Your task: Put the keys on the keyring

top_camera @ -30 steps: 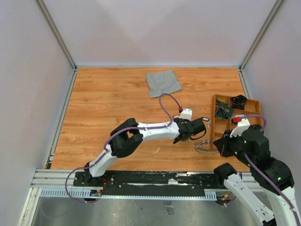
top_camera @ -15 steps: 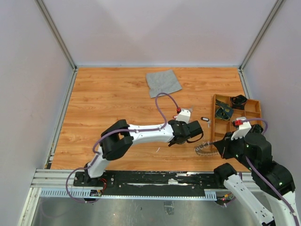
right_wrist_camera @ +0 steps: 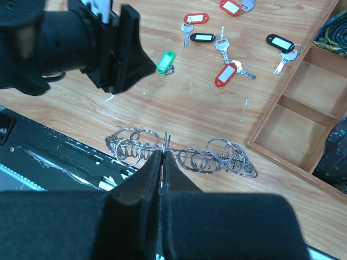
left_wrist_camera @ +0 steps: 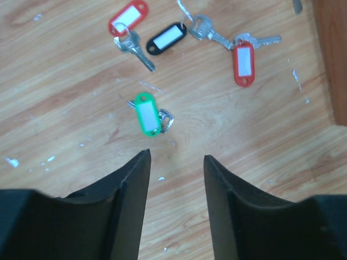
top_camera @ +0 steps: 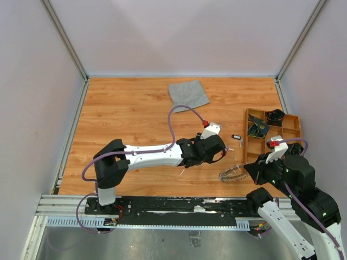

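Keys [left_wrist_camera: 167, 37]: red-, black- and red-tagged ones lay scattered on the table [left_wrist_camera: 65, 97] across the top of my left wrist view. The green-tagged key [left_wrist_camera: 147, 112] lay apart at centre, just above my left pincer [left_wrist_camera: 174, 162], whose jaws stood part-way apart with nothing between them. Keyring [right_wrist_camera: 184, 154]: a cluster of wire loops in the lower middle of my right wrist view. My right pincer [right_wrist_camera: 163, 153] was closed on one loop. Wooden tray [right_wrist_camera: 293, 116]: at the right edge, near the keyring.
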Action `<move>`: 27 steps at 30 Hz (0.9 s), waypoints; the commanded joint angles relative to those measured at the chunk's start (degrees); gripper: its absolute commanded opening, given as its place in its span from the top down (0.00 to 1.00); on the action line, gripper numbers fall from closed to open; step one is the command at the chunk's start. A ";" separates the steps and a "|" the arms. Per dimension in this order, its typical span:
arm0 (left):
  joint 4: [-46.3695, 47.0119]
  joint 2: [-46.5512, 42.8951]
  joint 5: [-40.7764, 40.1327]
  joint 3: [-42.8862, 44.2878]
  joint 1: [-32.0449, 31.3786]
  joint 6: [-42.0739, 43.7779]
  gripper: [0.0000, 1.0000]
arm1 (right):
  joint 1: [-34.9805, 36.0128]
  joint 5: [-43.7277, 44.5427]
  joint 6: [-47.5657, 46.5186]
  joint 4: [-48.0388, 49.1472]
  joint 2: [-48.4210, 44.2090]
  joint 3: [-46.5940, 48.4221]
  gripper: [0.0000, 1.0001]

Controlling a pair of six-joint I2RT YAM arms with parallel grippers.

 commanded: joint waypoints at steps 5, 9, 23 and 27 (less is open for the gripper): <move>8.26 2.73 7.60 -2.59 0.70 11.49 0.38 | -0.71 -1.87 -1.66 0.67 0.42 0.32 0.98; 12.36 1.04 13.14 -5.67 3.23 14.98 0.40 | -0.75 -2.29 -1.60 0.62 0.73 0.08 0.97; 15.08 3.06 19.99 -8.15 7.13 20.16 0.50 | -0.72 -3.79 -1.55 1.69 1.53 -1.16 0.97; 14.54 4.23 19.71 -7.35 7.55 20.50 0.53 | -0.73 -4.07 -1.62 1.70 1.45 -1.30 0.97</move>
